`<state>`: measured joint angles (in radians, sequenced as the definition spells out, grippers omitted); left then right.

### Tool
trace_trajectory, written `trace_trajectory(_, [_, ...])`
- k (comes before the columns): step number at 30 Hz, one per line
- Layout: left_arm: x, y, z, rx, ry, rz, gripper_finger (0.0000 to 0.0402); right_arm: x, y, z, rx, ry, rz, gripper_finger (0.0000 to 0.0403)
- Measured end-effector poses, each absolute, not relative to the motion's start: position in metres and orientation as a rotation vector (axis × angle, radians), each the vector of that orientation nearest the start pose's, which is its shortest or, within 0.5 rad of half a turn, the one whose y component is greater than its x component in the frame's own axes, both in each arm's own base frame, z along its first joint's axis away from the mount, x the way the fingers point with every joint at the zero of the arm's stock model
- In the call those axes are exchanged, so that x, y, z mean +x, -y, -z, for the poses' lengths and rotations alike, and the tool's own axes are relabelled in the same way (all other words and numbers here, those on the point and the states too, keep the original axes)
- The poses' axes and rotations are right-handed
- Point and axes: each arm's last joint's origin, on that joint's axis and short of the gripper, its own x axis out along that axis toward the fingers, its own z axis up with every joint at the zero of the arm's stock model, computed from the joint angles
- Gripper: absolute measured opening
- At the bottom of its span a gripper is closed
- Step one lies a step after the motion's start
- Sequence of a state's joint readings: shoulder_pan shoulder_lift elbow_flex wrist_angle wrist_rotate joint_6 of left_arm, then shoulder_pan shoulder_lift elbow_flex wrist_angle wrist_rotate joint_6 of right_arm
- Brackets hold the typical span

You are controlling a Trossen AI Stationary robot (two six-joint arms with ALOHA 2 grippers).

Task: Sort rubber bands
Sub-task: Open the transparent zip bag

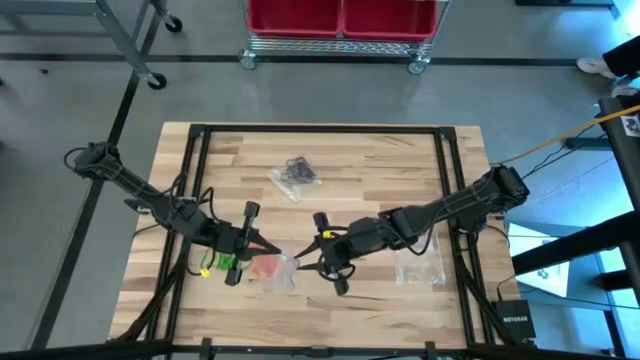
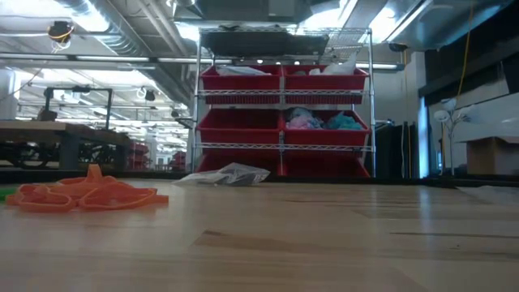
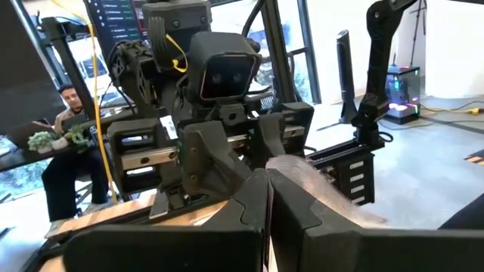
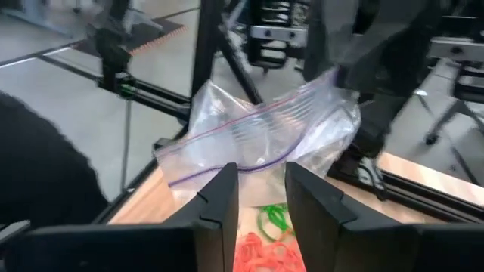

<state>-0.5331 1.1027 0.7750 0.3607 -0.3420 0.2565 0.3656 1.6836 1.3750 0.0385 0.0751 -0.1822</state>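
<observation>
Step in hand: bagging the sorted bands. Your left gripper (image 1: 262,243) has its jaws fully closed on one edge of a clear zip bag (image 4: 265,132), holding it up off the worktop (image 1: 380,160) near the front middle. Your right gripper (image 4: 257,198) faces it from the other side, jaws partly apart with a narrow gap between the fingers (image 4: 219,204), pointed at the bag's zip edge; nothing is between them yet as far as the right wrist view shows.

Rubber bands: the orange-red pile (image 4: 261,253) and some green loops (image 4: 274,219) lie on the worktop just under the bag. More green bands (image 1: 222,264) sit beside the left gripper. A second bag with black bands (image 1: 296,172) lies well apart, toward the far middle. Another clear bag (image 1: 420,265) rests under the right arm.

Judgement: your next move calls for the right jaws to pinch the free lip of the bag and pull the mouth apart. The film is thin and slack, so expect it to slip
</observation>
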Motion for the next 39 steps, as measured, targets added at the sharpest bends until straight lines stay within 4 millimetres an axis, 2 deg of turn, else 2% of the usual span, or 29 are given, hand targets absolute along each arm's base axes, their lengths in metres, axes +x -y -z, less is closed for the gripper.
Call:
trace_trajectory(4, [0.217,0.118,-0.32,0.23,0.053,0.19,0.0,0.369,-0.137,-0.321,-0.25,-0.259,-0.253,0.0113])
trace_trajectory(16, [0.217,0.118,-0.32,0.224,0.053,0.192,0.0,0.368,-0.136,-0.316,-0.284,-0.31,-0.244,0.0169])
trace_trajectory(23, [0.217,0.119,-0.32,0.208,0.056,0.226,0.0,0.367,-0.135,-0.315,-0.339,-0.329,-0.214,0.016])
trace_trajectory(31, [0.217,0.119,-0.32,0.202,0.053,0.227,0.0,0.369,-0.137,-0.323,-0.32,-0.239,-0.224,0.0147])
trace_trajectory(39, [0.217,0.119,-0.32,0.202,0.052,0.226,0.0,0.37,-0.137,-0.325,-0.317,-0.221,-0.231,0.0147])
